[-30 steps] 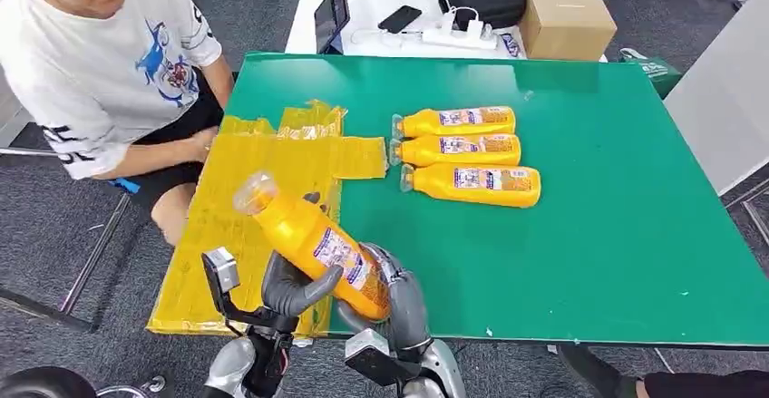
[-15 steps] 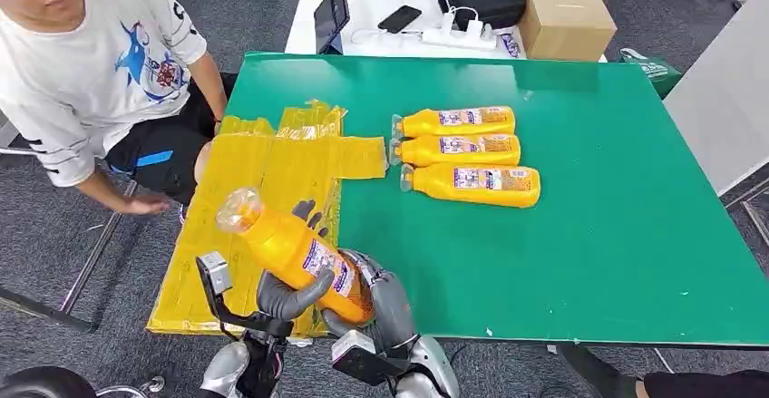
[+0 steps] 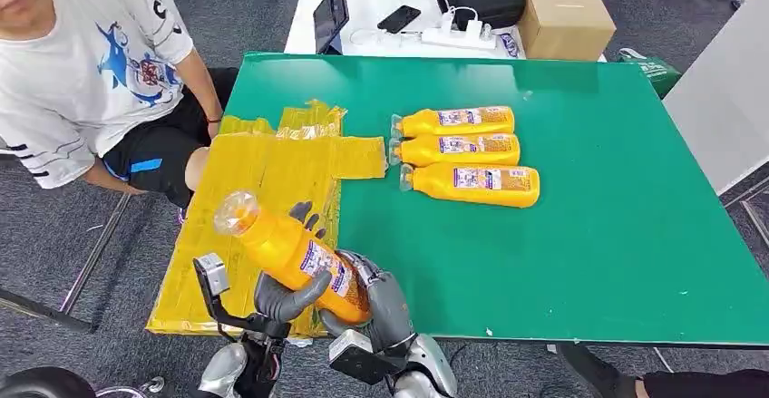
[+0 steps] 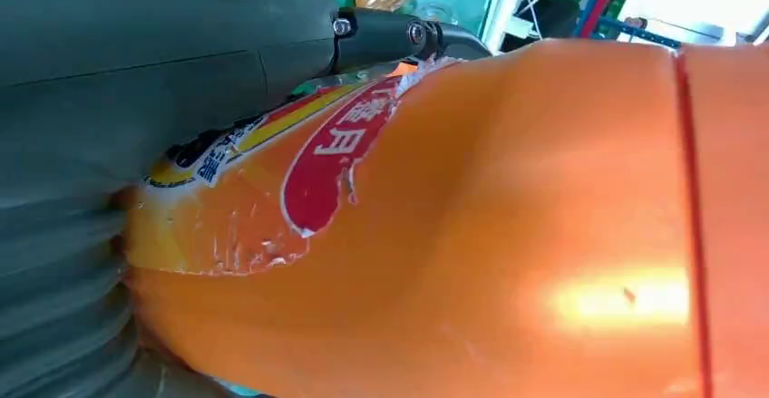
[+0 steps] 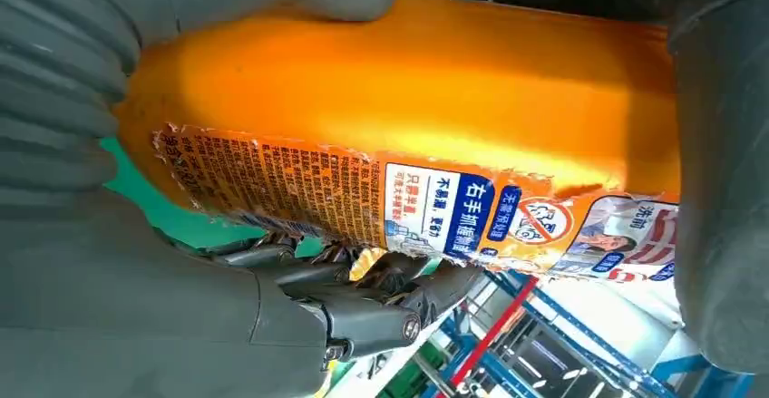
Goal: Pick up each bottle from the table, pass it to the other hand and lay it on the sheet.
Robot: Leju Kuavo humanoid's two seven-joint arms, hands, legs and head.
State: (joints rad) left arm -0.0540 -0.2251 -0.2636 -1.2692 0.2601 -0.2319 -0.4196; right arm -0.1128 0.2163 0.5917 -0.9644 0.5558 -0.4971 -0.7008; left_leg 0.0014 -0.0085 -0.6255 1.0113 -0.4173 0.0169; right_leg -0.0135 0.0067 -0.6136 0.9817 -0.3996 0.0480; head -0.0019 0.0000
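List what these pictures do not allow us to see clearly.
- Held bottle: its base, head view, covered by the right hand.
- Left hand: most fingers, behind the bottle.
- Bottle cap: outside both wrist views.
- Yellow sheet: part of the near edge, hidden by the left hand and its mount.

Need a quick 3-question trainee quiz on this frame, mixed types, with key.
1. How many bottles lie on the green table?
2. True or false: both the left hand and the right hand grip the held bottle.
3. The held bottle's cap points toward: A) the yellow sheet B) the cardboard box C) the tablet

Key: 1) three; 2) false; 3) A
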